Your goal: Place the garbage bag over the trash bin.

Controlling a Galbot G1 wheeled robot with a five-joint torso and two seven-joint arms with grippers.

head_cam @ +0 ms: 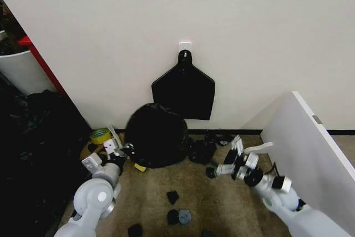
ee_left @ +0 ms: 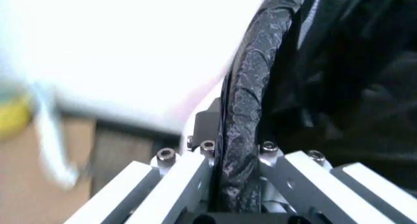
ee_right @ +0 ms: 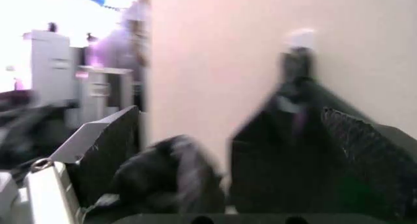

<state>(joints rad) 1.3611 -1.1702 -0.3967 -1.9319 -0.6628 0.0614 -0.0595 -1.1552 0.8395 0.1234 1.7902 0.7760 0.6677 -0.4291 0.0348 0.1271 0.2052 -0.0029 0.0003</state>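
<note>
The garbage bag (head_cam: 155, 135) is spread over the upright bin against the wall, its round mouth facing up; the trash bin is hidden under it. My left gripper (head_cam: 120, 149) is at the bag's lower left side. In the left wrist view a twisted strand of the bag (ee_left: 244, 131) runs between the fingers (ee_left: 189, 177), which are shut on it. My right gripper (head_cam: 229, 161) hovers to the right of the bag, apart from it, open with nothing between its fingers (ee_right: 104, 151). The bag (ee_right: 173, 177) lies blurred ahead of it.
A flat black dustpan (head_cam: 184, 90) hangs on the wall above. A yellow tape roll (head_cam: 100, 135) lies at the left. Black scraps (head_cam: 173, 196) dot the carpet. A white panel (head_cam: 310, 154) stands at the right, dark clutter (head_cam: 33, 148) at the left.
</note>
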